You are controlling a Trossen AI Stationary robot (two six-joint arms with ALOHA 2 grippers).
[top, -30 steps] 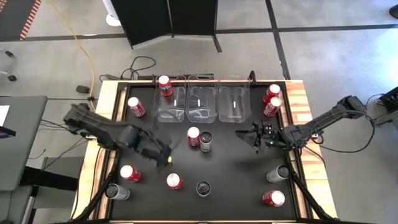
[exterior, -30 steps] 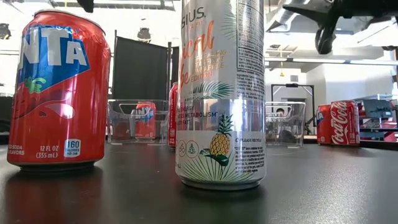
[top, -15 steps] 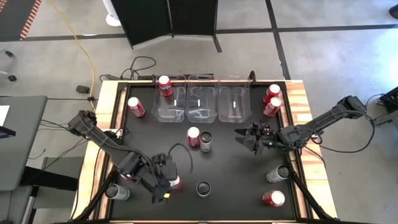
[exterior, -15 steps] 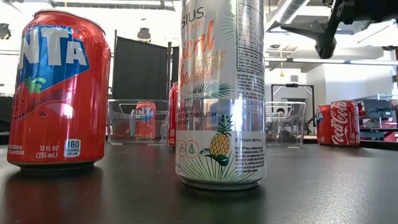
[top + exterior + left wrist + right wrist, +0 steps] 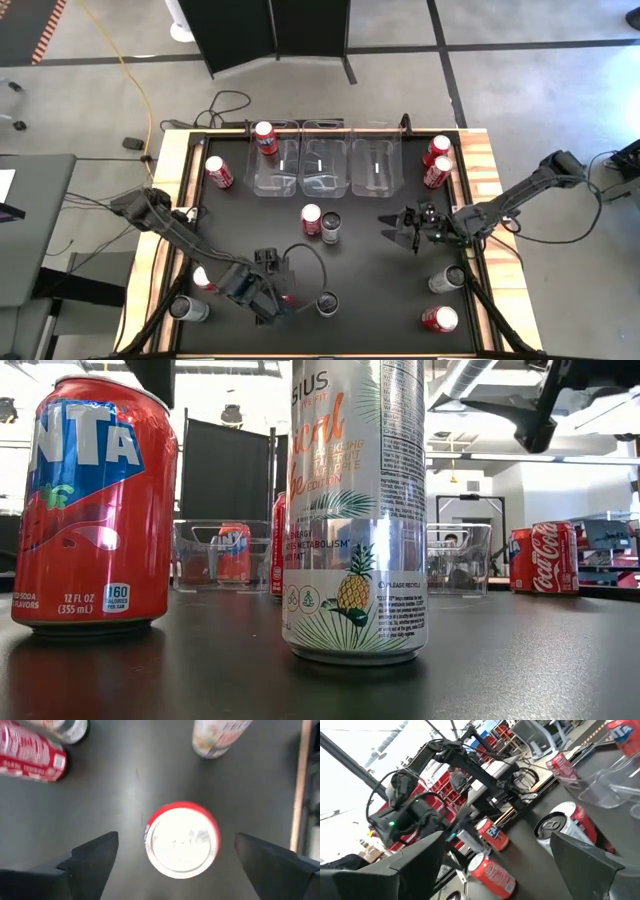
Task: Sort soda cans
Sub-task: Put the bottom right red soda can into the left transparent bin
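Hovering my left gripper [image 5: 175, 865] wide open over a red can [image 5: 182, 839], nothing held yet

I've got the fingers [image 5: 92, 857] straddling it from above so I can drop straight down, and it sits upright near the front edge of the table [image 5: 375, 275] with a silver can [image 5: 327, 303] just beside it. Right gripper [image 5: 400, 228] is spread open and empty too, parked mid-table on the right, near the bins [image 5: 324, 165]. Can looks like plain red with a whitish-silver top. The other cans are scattered all over, one red one [image 5: 265, 138] at the left bin
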